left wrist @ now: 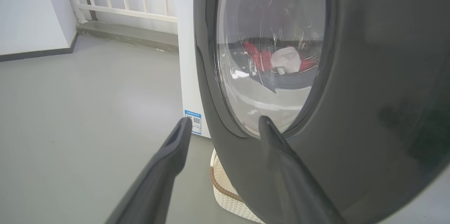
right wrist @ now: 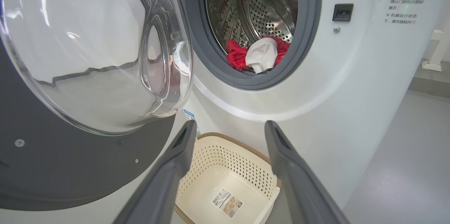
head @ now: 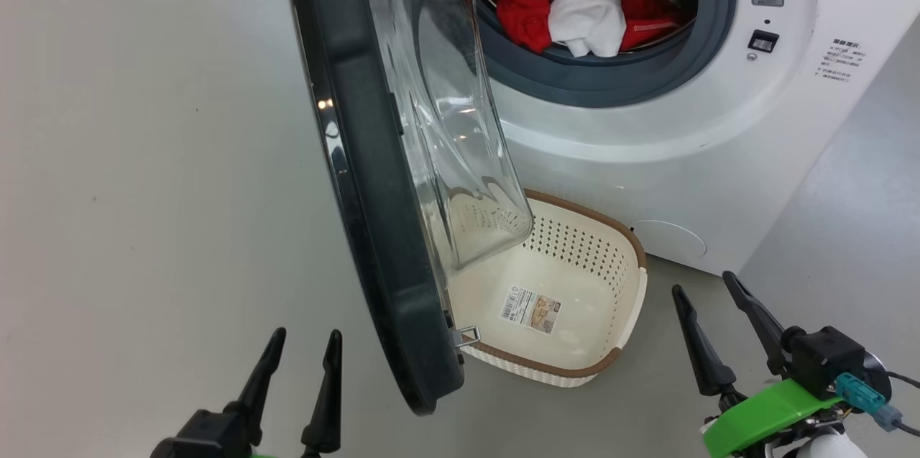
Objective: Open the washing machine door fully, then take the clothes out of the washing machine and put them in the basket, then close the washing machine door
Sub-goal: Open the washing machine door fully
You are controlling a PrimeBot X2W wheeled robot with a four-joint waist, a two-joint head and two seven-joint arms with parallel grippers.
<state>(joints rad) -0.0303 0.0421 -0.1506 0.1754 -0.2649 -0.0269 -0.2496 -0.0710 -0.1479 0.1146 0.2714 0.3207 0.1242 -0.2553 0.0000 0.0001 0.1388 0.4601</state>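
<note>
Both grippers (head: 307, 333) (head: 701, 282) spread, seemingly empty

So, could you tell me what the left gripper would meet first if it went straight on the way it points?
Most likely the washing machine door: the open left gripper faces its black outer ring. Depth is unclear; it may only clip the edge.
</note>
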